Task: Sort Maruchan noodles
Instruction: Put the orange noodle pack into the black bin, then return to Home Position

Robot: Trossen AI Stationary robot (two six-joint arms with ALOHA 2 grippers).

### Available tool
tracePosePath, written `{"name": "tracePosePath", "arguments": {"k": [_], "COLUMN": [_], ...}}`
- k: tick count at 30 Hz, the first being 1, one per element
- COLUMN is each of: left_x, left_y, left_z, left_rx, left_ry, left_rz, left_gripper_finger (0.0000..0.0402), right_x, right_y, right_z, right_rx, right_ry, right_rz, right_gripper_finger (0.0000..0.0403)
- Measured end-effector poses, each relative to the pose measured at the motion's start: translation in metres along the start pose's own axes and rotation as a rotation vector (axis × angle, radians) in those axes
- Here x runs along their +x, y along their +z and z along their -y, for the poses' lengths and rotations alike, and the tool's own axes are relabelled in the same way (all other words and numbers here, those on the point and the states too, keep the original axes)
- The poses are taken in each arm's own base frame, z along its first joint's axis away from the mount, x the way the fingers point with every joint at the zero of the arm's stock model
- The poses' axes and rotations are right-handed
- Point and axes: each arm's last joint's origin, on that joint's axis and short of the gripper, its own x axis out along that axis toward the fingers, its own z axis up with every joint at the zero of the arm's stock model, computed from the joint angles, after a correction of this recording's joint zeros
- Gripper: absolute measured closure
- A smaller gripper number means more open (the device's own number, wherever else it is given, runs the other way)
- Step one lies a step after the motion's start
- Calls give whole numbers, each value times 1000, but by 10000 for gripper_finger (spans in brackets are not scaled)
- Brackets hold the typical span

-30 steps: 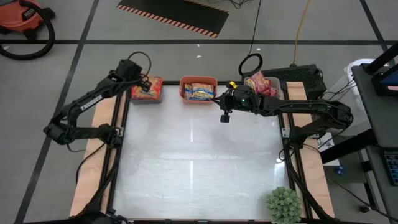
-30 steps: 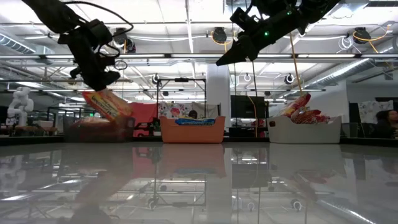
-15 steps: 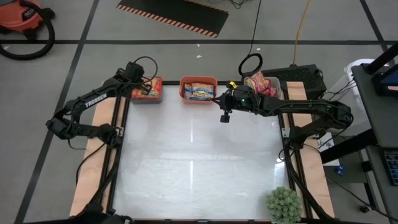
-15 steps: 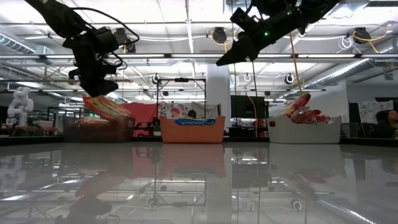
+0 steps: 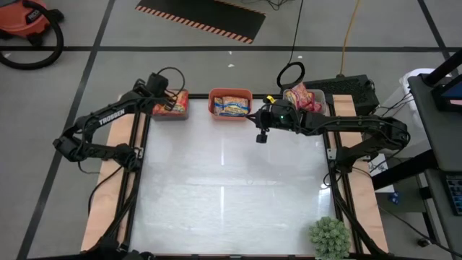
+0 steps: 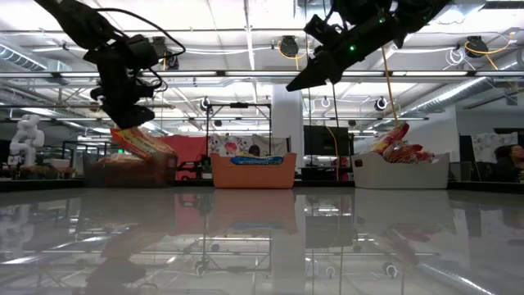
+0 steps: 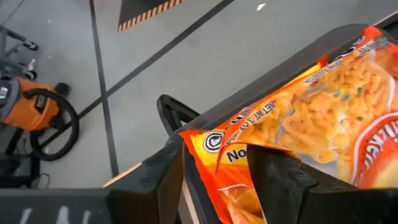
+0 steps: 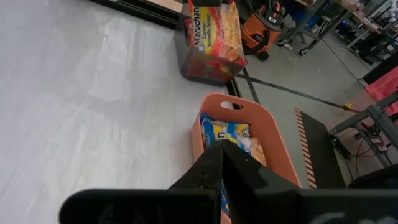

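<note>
A dark bin (image 5: 177,114) at the table's far left holds orange-yellow Maruchan packets (image 5: 170,102). The top packet (image 7: 311,118) leans tilted on the pile (image 6: 141,143). My left gripper (image 7: 217,152) hovers just above this bin, open, with the packet's upper end between its fingers. An orange bin (image 5: 231,92) at the far middle holds blue-and-yellow packets (image 8: 227,132). My right gripper (image 8: 221,149) is shut and empty, raised above the table by that bin's near right corner (image 5: 253,115). A white bin (image 6: 401,170) at the far right holds red packets (image 5: 303,95). My left gripper's fingers (image 7: 283,177) stand on either side of the orange packet's upper end (image 7: 214,140), coming from above. I cannot tell whether they touch it. The packet rests tilted on the pile in the dark bin.
A green spiky plant (image 5: 330,237) stands at the table's near right corner. The three bins line the far edge. The glossy white tabletop (image 5: 231,188) stretches from the bins to the near edge.
My left gripper has shifted a little toward the table's left edge above the dark bin. The orange packet, which hung steeply below it a second ago, now lies flatter on the pile in the bin. My right arm has kept still.
</note>
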Motion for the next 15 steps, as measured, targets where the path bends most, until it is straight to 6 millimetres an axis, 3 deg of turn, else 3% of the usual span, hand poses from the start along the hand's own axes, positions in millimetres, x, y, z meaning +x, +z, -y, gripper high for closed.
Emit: {"name": "tracePosePath", "arguments": {"k": [4, 12, 15], "left_x": [-5, -37, -37], "left_y": [1, 24, 26], "left_z": [0, -12, -8], "left_rx": [28, -11, -12], "left_ry": [10, 15, -98], "left_rz": [-34, -65, -35], "left_gripper_finger": [220, 220, 220], "right_x": [1, 1, 1], "right_y": [-4, -6, -5], "right_z": [1, 2, 3], "right_rx": [3, 12, 22], "right_ry": [-5, -9, -15], "right_rz": [-8, -12, -2], "right_gripper_finger": [403, 403, 403]}}
